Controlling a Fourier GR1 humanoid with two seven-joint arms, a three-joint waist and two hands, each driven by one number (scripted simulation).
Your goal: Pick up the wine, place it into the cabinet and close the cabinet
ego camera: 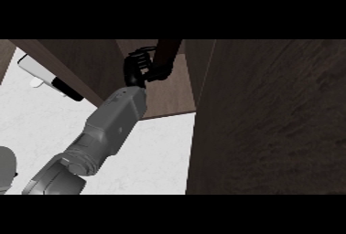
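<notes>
The wine bottle is dark and stands upright inside the open cabinet, over its wooden floor. My left hand reaches into the cabinet from the lower left on a long grey forearm, with its fingers curled round the bottle's left side. The hand hides the bottle's lower part, and I cannot tell whether the bottle rests on the cabinet floor. A grey shape at the left edge may be my other forearm; no right hand shows.
The open cabinet door fills the right side as a broad dark wood panel. On the white counter, at the upper left, lies a white object with a black end.
</notes>
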